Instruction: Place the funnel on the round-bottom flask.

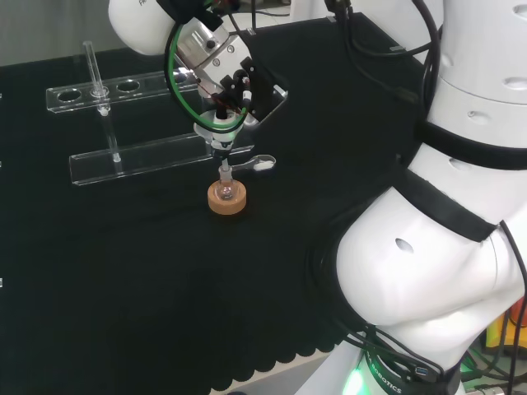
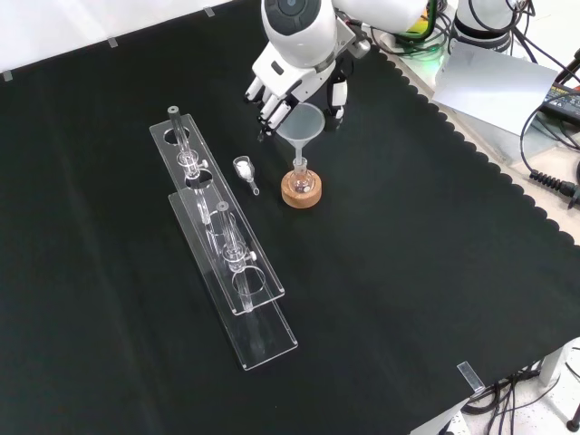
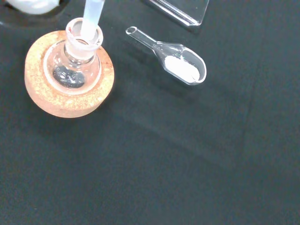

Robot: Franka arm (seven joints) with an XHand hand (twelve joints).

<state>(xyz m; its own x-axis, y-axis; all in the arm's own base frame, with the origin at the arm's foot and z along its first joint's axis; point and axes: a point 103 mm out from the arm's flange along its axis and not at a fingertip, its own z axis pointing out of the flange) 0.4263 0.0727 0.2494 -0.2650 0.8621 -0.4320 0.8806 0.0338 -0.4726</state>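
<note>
Clear plastic is being lowered into glass: the pale conical funnel (image 2: 301, 121) is being held upright over the small round-bottom glass flask (image 2: 300, 175), with its stem (image 3: 92, 18) already entering the flask's neck in the wrist view. The flask is being carried by a round cork ring stand (image 2: 300, 189) near the middle of the black-cloth bench (image 2: 408, 272). The black and white hand (image 2: 288, 91) is being kept at the funnel's far side in the front view, its fingers (image 2: 268, 112) curled round the cone and pinching it.

Just left of the stand in the front view, a small clear glass scoop holding white powder (image 2: 243, 168) is lying on the cloth, and farther left one long two-tier clear acrylic rack is standing.

Trouble is judged likely if the funnel is released while tilted: the stem could be levered against the neck and the light flask tipped off its ring. A sideways withdrawal of the fingers could also drag the cone out again.
</note>
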